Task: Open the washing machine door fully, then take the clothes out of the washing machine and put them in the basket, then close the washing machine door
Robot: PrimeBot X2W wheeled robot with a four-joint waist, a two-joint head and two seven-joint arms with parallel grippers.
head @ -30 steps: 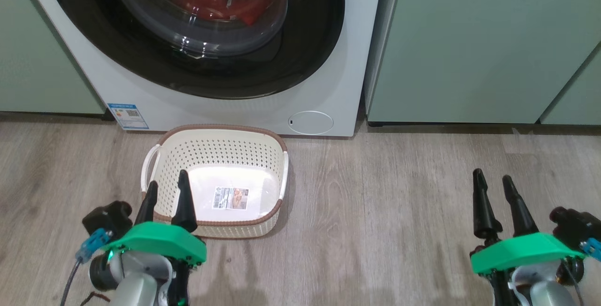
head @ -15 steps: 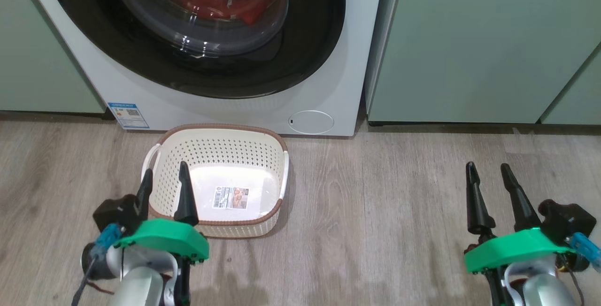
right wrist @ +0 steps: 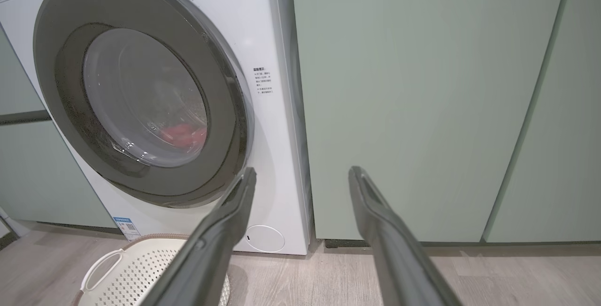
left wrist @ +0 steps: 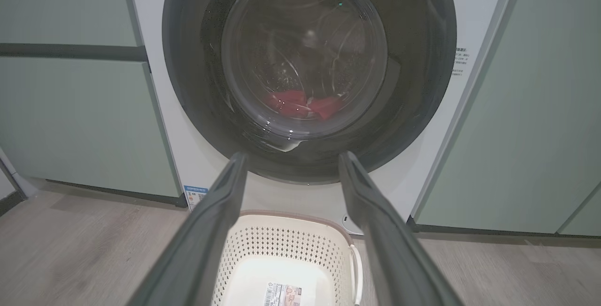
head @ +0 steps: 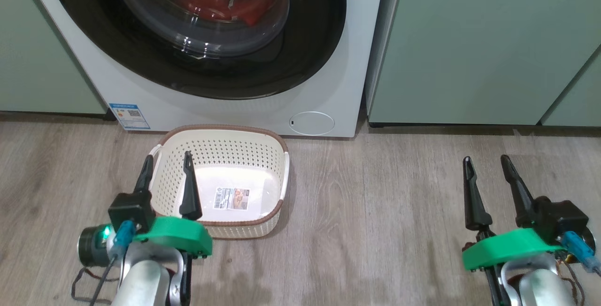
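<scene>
Clothes [head: 220, 3] lay inside the washing machine [head: 328, 85], red and bunched up low behind the glass. The door [head: 319, 38] was shut, and its wide black ring sat flat against the white front. The washing machine stood at the far side, with green cupboards [head: 469, 38] on its left and on its right. A blue sticker [head: 129, 116] was low on its left corner, and a round flap [head: 311, 123] was low on its right.

The basket [head: 225, 128] stood on the floor [head: 375, 202], just in front of the washing machine and below the door. A paper sticker [head: 231, 198] lay on its white bottom.

The left tool [head: 168, 156] hung at the near left, over the near left corner of the basket. Its two dark fingers were spread apart and held nothing. One finger reached over the left rim of the basket and the other over its inside. Both pointed toward the door.

The right tool [head: 485, 158] hung at the near right, over the floor, well apart from the basket. Its fingers were spread apart too, with nothing between them. They pointed toward the green cupboard right of the washing machine.
</scene>
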